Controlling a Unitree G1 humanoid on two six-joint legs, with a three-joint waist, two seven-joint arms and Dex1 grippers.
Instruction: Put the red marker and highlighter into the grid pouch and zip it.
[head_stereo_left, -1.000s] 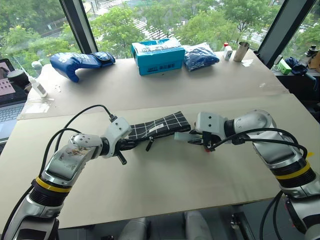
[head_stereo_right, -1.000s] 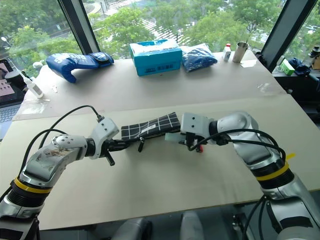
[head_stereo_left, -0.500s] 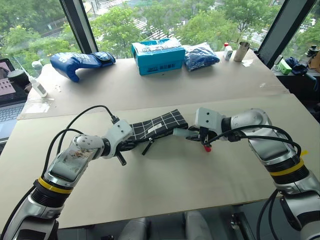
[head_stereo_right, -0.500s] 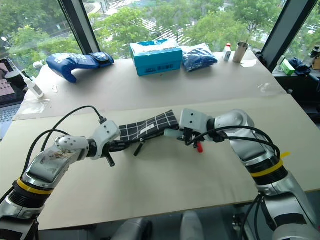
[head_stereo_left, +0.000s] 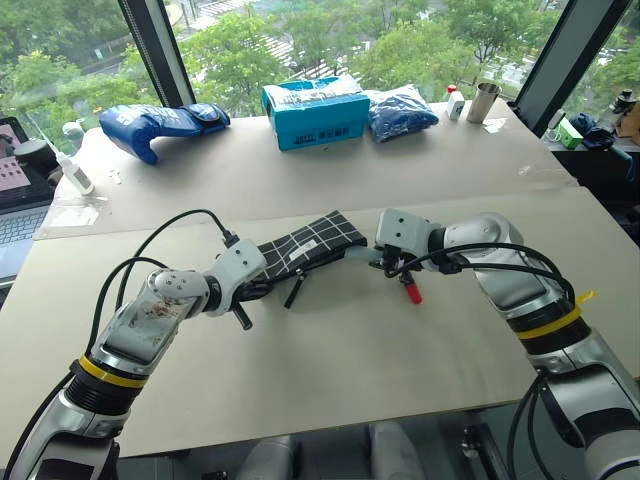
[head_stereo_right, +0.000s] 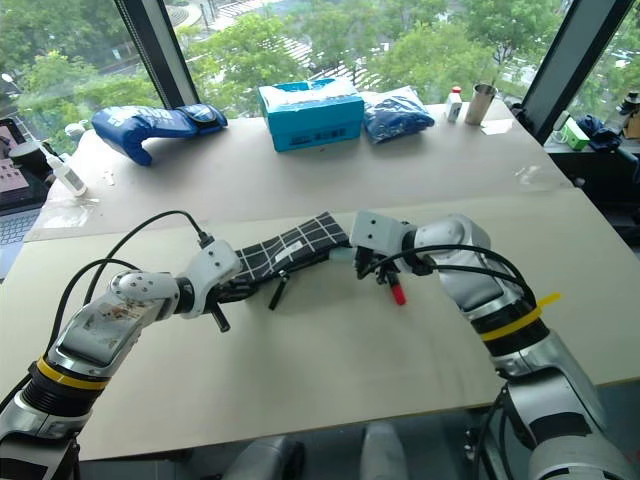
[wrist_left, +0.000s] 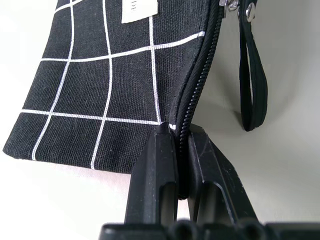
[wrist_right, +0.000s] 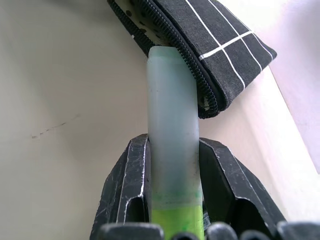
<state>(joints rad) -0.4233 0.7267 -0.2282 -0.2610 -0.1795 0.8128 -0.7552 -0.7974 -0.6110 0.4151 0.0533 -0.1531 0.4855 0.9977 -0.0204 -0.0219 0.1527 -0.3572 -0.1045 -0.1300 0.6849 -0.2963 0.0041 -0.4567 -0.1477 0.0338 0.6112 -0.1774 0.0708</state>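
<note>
Left wrist view: the left gripper has its two black fingers pressed together on the zipper edge of the grid pouch, near one corner, with the pull strap lying on the pale worktop just beside. From the head, the pouch lies near the middle of the worktop, well back from its near edge, stretched between the two arms. At its other end the right gripper pinches the highlighter, pale body forward and green cap back between the fingers, its tip at the pouch's open zipper mouth. The red marker lies just beside that gripper. Near the far edge sits a teal box.
</note>
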